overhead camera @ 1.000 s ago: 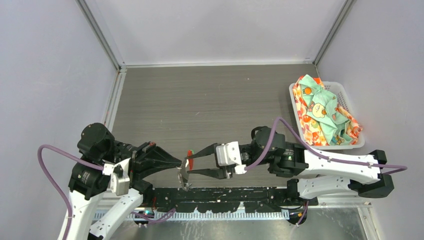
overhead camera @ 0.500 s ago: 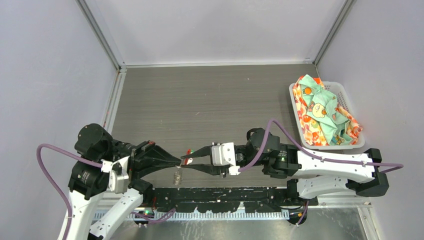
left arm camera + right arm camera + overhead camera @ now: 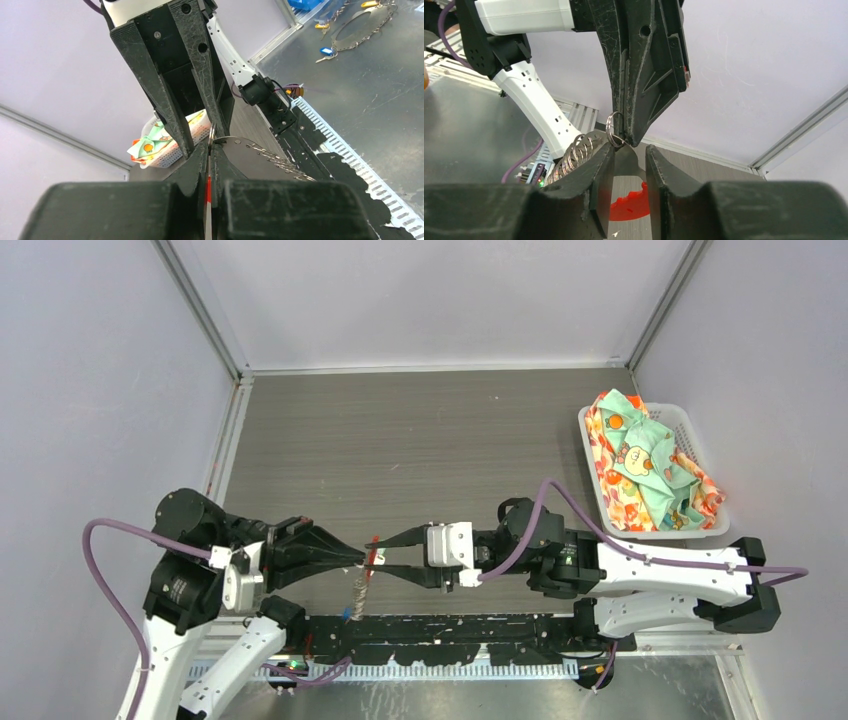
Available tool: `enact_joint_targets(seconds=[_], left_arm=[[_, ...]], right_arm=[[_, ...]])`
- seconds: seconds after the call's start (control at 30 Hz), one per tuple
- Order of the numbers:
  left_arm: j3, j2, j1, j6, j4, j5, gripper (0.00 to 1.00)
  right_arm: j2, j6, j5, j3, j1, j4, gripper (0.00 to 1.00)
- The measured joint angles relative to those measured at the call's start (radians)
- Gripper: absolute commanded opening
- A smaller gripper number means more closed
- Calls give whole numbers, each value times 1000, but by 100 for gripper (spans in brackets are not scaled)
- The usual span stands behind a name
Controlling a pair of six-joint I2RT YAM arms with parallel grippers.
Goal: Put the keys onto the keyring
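Grey wood-grain tabletop [image 3: 420, 440], two black hands meeting tip to tip above its near edge.
Left hand [image 3: 360, 562] is clamped on one silvery-grey flat metal keyring [image 3: 360, 590], small rings along its edge, its red grip half hidden; right hand [image 3: 372, 552] stands partly open, gripping nothing; keys too small to discern.

Two black right fingers [image 3: 599, 200] stand slightly apart in the foreground. Above them, closed left fingers [image 3: 644, 75] point down, pinching the keyring [image 3: 574, 155] by its small silver ring [image 3: 612, 128]. Its red grip [image 3: 629, 204] shows through the gap.
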Motion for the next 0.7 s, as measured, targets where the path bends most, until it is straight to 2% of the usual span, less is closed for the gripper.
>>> enact_joint_targets(seconds=[0.37,0.53,0.6,0.7], left_arm=[[-35,3,0,-146,117,-48,0],[-45,4,0,-182,158,-64,0],[-48,4,0,-198,172,-69,0],[-53,4,0,-219,189,-71,0]], right_arm=[[-25,2,48,-29,6,71,30],[-34,3,57,-32,6,87,14],[-34,9,58,-32,6,87,13],[-34,13,61,-32,7,83,18]])
